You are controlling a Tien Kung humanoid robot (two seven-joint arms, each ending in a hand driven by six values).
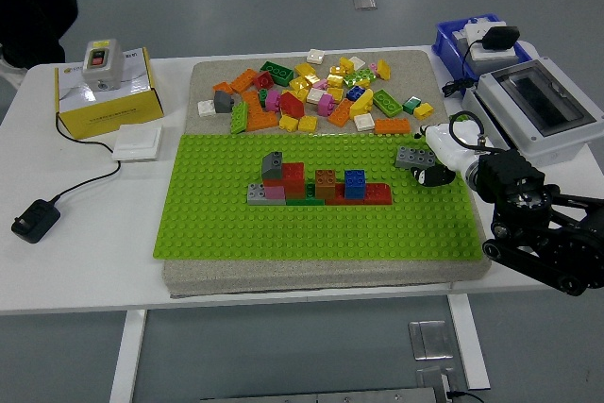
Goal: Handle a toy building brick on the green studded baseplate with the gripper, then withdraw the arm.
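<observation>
The right hand (pixel 436 159) is reaching in from the tabletop's right edge and sitting over the right end of the baseplate (pixel 311 228), its white fingers (pixel 444 143) curling around a grey brick (pixel 413 157) and appearing to grip it by its right end. The brick is lying near the baseplate's far right corner, studs up, its long axis running roughly along the plate's long edge and tilting slightly, with the free end pointing left toward the build (pixel 316 186) near the middle of the plate. Whether the brick is seated on the studs or hanging just above them is hard to tell. To do this step well, the hand is probably best squaring the brick to the stud rows before pressing, keeping it level so all its studs engage at once, then letting go fully and drawing back to the right without dragging it. The loose pile (pixel 311 92) is lying on the mat beyond the plate's far edge, well clear of the hand. The left arm is not showing
</observation>
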